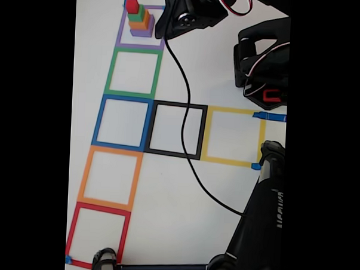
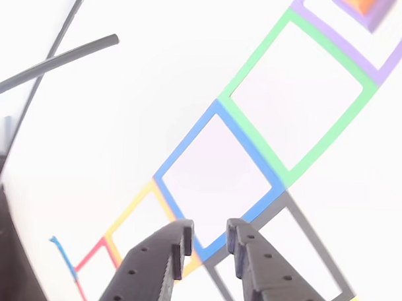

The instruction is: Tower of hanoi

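The tower of hanoi stands stacked inside the purple tape square (image 1: 120,37) at the top left of the fixed view. The purple cube (image 1: 142,32) is at the bottom, then the orange cube (image 1: 139,22), the green cube (image 1: 136,15) and the red cube (image 1: 132,5) on top. In the other view only a corner of the stack (image 2: 371,8) shows at the top right edge. My gripper (image 2: 208,238) hangs at the bottom of that view with the blue and black tape squares behind it, but it is close to the stack. Its fingers stand slightly apart with nothing between them. The black arm head (image 1: 188,16) sits just right of the stack.
Tape outlines lie in a column: green (image 1: 134,50), blue (image 1: 99,122), orange (image 1: 85,176), red (image 1: 73,232), with black (image 1: 178,105) and yellow (image 1: 232,111) to the right. A black cable (image 1: 183,132) crosses the black square. The arm base (image 1: 263,67) and a black stand (image 1: 262,228) occupy the right side.
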Motion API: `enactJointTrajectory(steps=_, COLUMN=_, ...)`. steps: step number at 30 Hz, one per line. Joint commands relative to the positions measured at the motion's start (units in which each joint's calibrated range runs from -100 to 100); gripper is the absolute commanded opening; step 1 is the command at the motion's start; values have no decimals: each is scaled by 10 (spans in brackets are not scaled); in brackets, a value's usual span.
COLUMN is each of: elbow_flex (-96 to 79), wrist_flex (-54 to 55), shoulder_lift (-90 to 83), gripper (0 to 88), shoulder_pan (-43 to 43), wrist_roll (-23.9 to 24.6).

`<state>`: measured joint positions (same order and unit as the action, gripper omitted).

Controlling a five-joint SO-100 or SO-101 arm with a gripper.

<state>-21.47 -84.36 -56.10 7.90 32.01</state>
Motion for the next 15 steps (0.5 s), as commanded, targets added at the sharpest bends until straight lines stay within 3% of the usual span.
enactJointTrajectory(steps=1, elbow_flex=33, wrist_flex=37, shoulder_lift=9, gripper=15, shoulder_pan=-50, wrist_roll=-345)
enactJointTrajectory(steps=3, elbow_flex=17, wrist_flex=83, shoulder_lift=2, gripper=15, shoulder_pan=-68, wrist_roll=-539)
enactJointTrajectory(steps=4, elbow_flex=3, wrist_flex=111, shoulder_lift=-3, gripper=15, shoulder_pan=-74, wrist_roll=-684)
enactJointTrajectory(steps=8, elbow_flex=-52, wrist_flex=189, shoulder_lift=-18, gripper=15, shoulder_pan=-98, wrist_roll=-994)
enactJointTrajectory(steps=13, elbow_flex=-117, wrist_flex=286, shoulder_lift=-27, gripper=15, shoulder_pan=-139, wrist_roll=-1276)
enactJointTrajectory(steps=15, elbow_flex=-132, wrist_flex=316, shoulder_lift=-29, gripper=14, shoulder_pan=-153, wrist_roll=-1320)
